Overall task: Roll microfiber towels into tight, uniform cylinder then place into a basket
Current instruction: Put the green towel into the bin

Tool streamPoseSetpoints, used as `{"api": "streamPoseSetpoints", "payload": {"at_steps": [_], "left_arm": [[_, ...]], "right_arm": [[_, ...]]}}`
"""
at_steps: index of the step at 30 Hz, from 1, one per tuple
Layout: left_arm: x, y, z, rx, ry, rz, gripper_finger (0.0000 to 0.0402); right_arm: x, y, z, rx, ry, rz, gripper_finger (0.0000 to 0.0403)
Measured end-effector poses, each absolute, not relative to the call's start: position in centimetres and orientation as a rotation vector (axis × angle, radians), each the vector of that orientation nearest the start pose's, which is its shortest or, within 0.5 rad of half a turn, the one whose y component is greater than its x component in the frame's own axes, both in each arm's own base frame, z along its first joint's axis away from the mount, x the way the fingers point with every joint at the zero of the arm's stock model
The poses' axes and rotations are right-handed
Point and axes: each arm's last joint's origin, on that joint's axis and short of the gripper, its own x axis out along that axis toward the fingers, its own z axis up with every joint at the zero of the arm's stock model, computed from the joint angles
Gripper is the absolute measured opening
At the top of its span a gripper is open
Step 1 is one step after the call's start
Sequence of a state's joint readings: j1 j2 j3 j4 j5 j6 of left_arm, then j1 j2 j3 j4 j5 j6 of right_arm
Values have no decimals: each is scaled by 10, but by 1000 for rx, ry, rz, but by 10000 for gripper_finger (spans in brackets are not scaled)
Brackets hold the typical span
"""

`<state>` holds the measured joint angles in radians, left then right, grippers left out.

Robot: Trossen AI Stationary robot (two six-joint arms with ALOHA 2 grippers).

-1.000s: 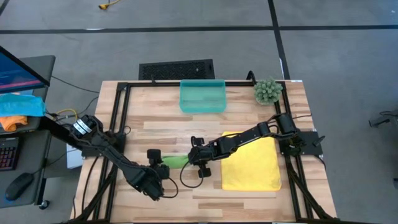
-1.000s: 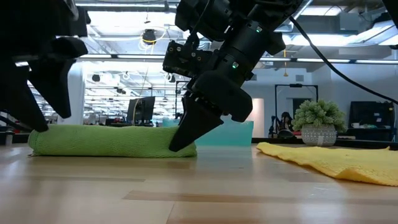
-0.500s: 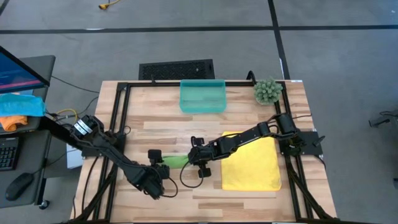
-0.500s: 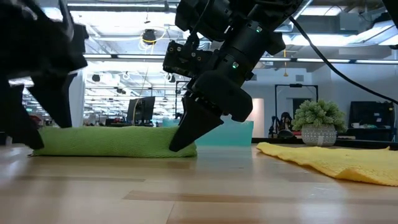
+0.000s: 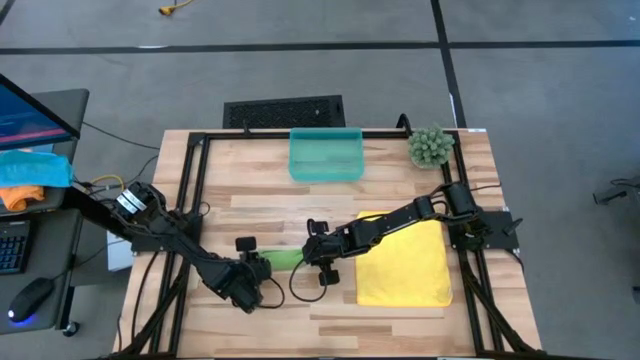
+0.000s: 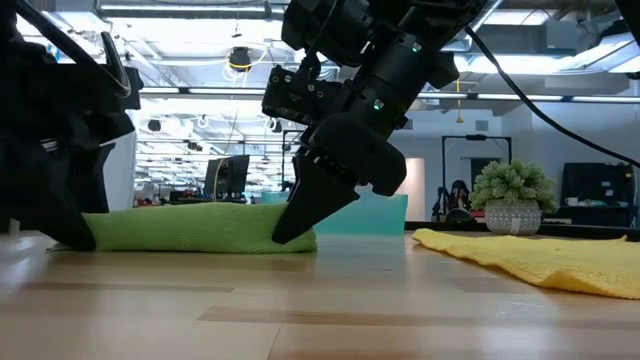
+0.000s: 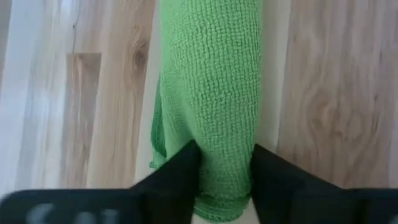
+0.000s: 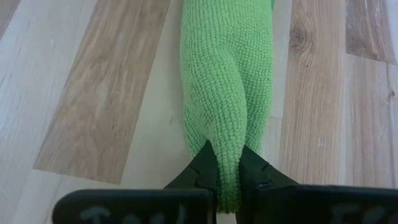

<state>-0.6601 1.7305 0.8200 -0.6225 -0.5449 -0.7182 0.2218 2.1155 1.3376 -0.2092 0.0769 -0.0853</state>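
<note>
Both arms low, flanking green roll (image 5: 283, 260)

light green rolled towel (image 5: 284, 259), bright yellow flat towel (image 5: 405, 262), translucent teal basket (image 5: 326, 155), pale wood table (image 5: 330, 205)

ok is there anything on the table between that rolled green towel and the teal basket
Nothing visible. The rolled green towel lies held at its ends by the left gripper and right gripper; only bare wood separates it from the basket.
</note>
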Motion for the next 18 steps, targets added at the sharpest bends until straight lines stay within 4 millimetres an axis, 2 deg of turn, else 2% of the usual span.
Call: {"api": "streamPoseSetpoints", "payload": {"at_steps": [5,11,18], "left_arm": [[216,-145,113,333,1152,384,17],[219,-141,114,370,1147,388,21],[227,-134,117,438,1130,400,9]], "right_arm": [[417,92,119,-227,972,173,37],[415,93,119,-296,981,135,24],[408,89,130,-381,1013,46,24]]}}
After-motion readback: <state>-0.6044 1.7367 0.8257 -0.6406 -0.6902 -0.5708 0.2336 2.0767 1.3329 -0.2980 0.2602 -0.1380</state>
